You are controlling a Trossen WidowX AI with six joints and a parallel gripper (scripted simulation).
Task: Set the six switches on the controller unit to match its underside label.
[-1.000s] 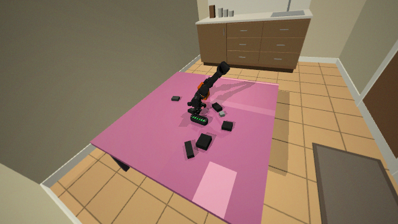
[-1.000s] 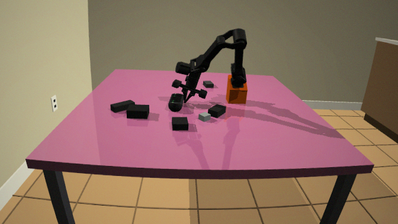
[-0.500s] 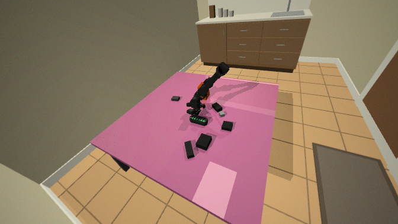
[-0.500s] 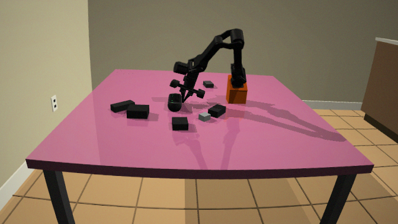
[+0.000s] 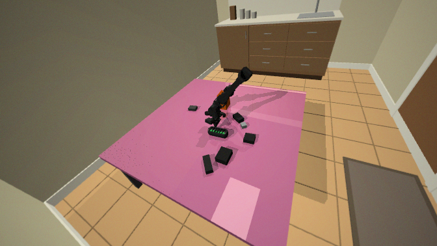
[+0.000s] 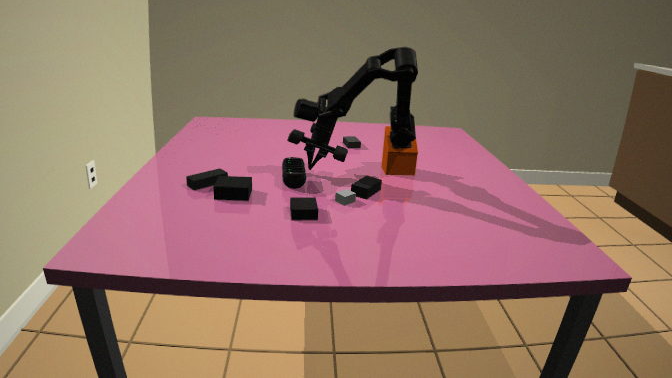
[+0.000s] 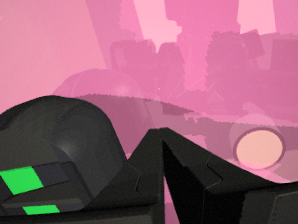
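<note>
On my exterior feed, going from the left across the glossy pink table (image 6: 150, 238): a long matte black bar (image 6: 206, 178) lies close beside a squarer black block (image 6: 233, 188). Next comes the controller unit (image 6: 294, 172), a dark grey slab with rounded ends, sitting flat on its base with green rocker ends showing along its top. My gripper (image 6: 313, 164) points down just beside its right end, fingers pinched together to a single tip with nothing between them. In the wrist view the unit's smooth curved shell (image 7: 60, 143) fills the lower left. Further right sit a black cube-like module (image 6: 304, 208), a small light grey cube (image 6: 345, 196), another black block (image 6: 366, 186), then the boxy orange pedestal (image 6: 399, 160) under the arm.
</note>
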